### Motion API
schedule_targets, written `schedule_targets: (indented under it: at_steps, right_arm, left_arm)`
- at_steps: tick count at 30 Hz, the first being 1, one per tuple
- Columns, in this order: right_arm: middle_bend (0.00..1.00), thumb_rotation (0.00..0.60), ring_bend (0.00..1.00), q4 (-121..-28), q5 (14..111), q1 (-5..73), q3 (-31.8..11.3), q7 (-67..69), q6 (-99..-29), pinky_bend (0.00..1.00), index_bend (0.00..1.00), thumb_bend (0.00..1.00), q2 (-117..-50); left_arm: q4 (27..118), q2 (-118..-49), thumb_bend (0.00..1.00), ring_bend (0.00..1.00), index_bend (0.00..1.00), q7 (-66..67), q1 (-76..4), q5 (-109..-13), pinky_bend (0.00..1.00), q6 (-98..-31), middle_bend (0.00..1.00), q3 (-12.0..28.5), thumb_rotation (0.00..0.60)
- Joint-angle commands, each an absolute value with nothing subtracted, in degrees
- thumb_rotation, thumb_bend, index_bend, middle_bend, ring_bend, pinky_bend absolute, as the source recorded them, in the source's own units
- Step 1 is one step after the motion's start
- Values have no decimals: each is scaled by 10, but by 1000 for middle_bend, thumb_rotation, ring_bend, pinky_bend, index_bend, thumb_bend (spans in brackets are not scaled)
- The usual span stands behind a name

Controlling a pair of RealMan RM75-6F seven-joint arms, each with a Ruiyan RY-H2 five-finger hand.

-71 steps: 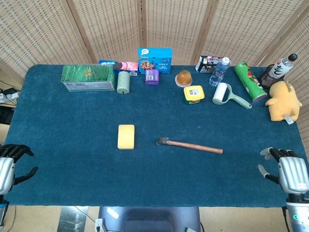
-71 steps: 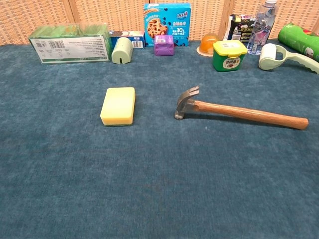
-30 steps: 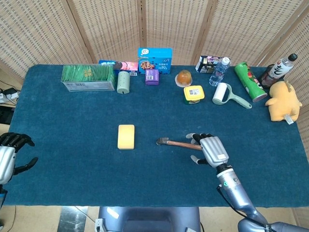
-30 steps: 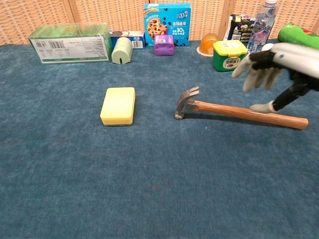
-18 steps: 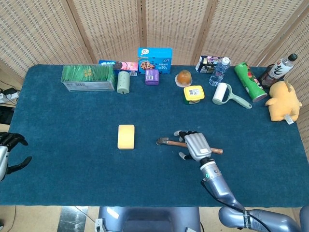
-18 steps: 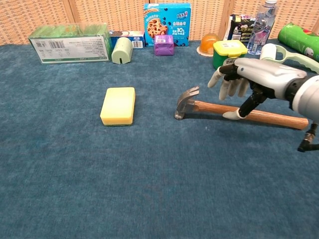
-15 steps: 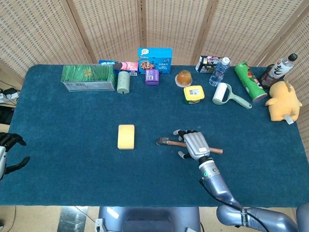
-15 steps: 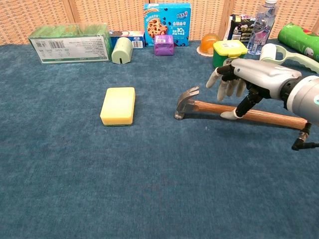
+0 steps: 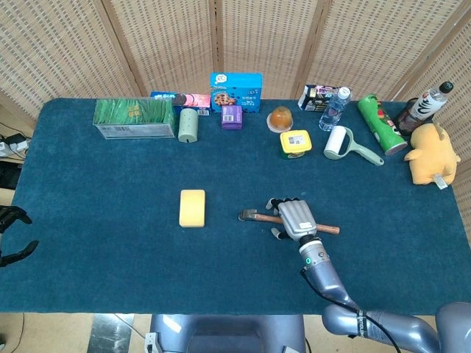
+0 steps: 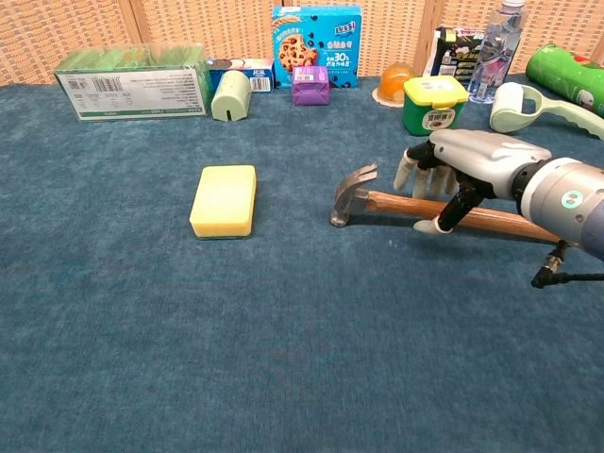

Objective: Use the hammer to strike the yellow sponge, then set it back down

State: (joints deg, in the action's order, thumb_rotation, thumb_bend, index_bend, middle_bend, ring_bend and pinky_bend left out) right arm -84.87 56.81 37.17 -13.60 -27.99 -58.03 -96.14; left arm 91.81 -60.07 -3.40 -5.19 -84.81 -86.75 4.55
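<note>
The yellow sponge (image 9: 192, 207) (image 10: 224, 200) lies flat left of centre on the blue table. To its right lies the hammer (image 9: 250, 215) (image 10: 355, 193), metal head toward the sponge, wooden handle running right. My right hand (image 9: 295, 218) (image 10: 464, 161) hovers over the handle just behind the head, palm down. Its fingers (image 10: 417, 176) reach down on the far side and the thumb on the near side; they are not closed round the handle. My left hand (image 9: 10, 234) shows only as dark spread fingertips at the table's left edge, holding nothing.
Along the back stand a green box (image 9: 134, 118), a pale green roll (image 9: 188, 125), a cookie box (image 9: 235, 90), a purple box (image 9: 231, 116), a yellow-lidded tub (image 10: 435, 104), a lint roller (image 9: 344, 143), a green can (image 9: 380, 123) and a yellow plush (image 9: 430, 154).
My right hand came in from the right edge, moved left along the handle and lowered over it near the head. My left hand slid further off the left edge. Hammer and sponge have not moved.
</note>
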Motion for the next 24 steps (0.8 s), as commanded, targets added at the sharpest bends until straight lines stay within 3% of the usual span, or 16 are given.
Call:
schedule_targets:
  at_steps: [1, 7, 17, 24]
  right_arm:
    - [496, 600, 468, -828, 557, 381, -138, -280, -574, 380, 399, 349, -975]
    - [608, 600, 585, -785, 539, 401, -139, -295, -561, 455, 526, 384, -998]
    - [881, 600, 932, -762, 559, 413, -146, -260, -559, 816, 821, 386, -1007]
    - [995, 600, 1000, -793, 599, 411, -154, -181, -546, 933, 872, 385, -974]
  left_arm:
    - [910, -601, 224, 264, 460, -42, -46, -843, 186, -870, 366, 44, 600]
    - [900, -603, 224, 264, 459, -54, -36, -836, 186, -877, 366, 41, 600]
    - [890, -603, 224, 264, 460, -66, -21, -830, 186, -886, 366, 37, 600]
    - [895, -604, 224, 264, 459, -62, -20, -835, 186, -888, 366, 37, 600]
